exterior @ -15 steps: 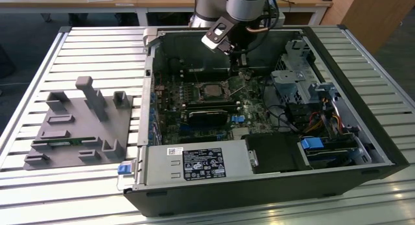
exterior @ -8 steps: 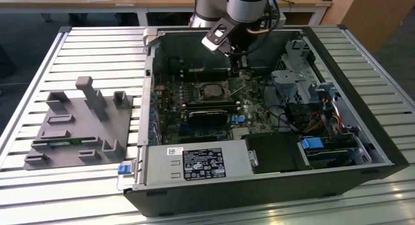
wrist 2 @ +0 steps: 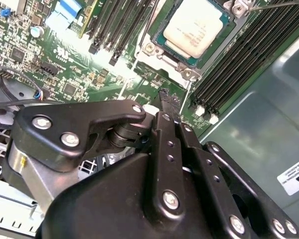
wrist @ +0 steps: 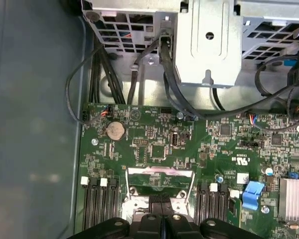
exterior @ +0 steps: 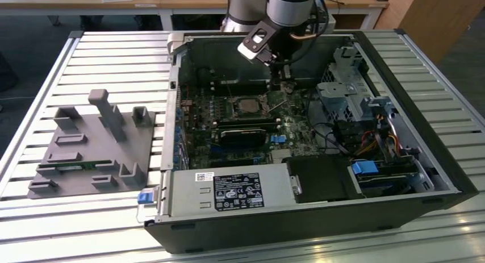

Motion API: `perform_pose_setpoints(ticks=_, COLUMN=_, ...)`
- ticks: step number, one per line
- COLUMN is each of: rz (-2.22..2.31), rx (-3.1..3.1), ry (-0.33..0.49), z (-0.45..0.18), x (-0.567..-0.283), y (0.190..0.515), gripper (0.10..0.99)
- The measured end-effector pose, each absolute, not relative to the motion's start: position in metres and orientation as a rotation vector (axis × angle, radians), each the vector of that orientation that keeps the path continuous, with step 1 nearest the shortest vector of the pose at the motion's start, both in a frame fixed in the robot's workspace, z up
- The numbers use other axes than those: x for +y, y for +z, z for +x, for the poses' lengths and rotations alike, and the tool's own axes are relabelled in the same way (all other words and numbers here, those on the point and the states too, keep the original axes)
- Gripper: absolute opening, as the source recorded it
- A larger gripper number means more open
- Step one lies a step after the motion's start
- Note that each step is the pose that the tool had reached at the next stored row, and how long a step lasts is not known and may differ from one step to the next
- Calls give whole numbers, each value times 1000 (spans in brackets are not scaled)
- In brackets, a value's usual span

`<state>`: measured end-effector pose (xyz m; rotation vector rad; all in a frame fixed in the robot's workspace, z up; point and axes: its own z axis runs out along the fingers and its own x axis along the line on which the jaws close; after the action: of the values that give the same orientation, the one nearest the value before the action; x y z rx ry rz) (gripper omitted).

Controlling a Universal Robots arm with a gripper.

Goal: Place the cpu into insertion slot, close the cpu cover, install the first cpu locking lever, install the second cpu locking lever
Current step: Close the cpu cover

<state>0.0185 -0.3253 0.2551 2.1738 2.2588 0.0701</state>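
- The gripper [wrist 2: 167,97] is clenched. Its two matte black fingers, studded with bright screw heads, are pressed flat against each other, and I see nothing between them.
- In the exterior view the gripper [exterior: 284,75] hangs inside the open computer case [exterior: 303,223], low over the green motherboard [wrist: 154,139] and near the socket.
- The cpu [wrist 2: 195,24] is a small flat square with a dull silver-grey top and rounded corners. It sits in the insertion slot [wrist 2: 158,40], with a thin dark edge showing round it.
- The cpu cover [wrist: 159,173] is a thin, shiny metal frame just beyond the fingertips. Green board shows through its window, not the chip. I cannot tell how steeply it is tilted.
- Long, narrow black memory slots [wrist 2: 239,64] run along both sides of the socket.
- A round silver coin battery [wrist: 115,130] lies flat on the board, and a blue plastic clip [wrist: 252,191] stands near a finned heat sink.
- Black cables loop down from a pale perforated sheet-metal cage [wrist: 209,45].
- The case rests on a ribbed metal table [exterior: 113,53]. A grey moulded fixture [exterior: 91,143] with upright pegs sits towards the exterior view's left.
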Motion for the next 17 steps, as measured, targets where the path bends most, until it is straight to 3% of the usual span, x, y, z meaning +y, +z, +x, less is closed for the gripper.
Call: perform_pose_setpoints(ticks=17, rz=2174, rx=2259, ry=68, z=41, x=-324, y=255, gripper=122)
